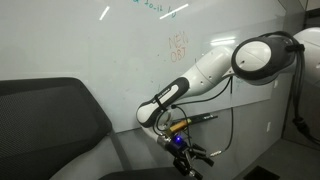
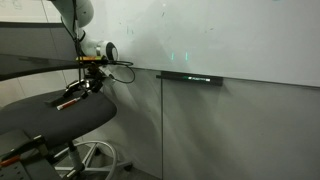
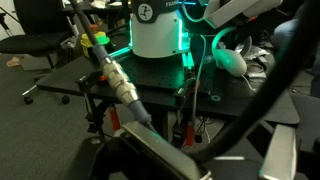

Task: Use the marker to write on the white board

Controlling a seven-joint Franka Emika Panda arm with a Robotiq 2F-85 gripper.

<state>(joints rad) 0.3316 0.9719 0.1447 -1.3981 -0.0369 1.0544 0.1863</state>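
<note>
the gripper hangs low over the chair, well apart from the white board behind; its jaws are open and grip no marker, so grip one first, then raise it slowly, tip square to the board.

Shows the gripper hovering over a black chair seat at left, white board behind, dark strip on its ledge.
</note>
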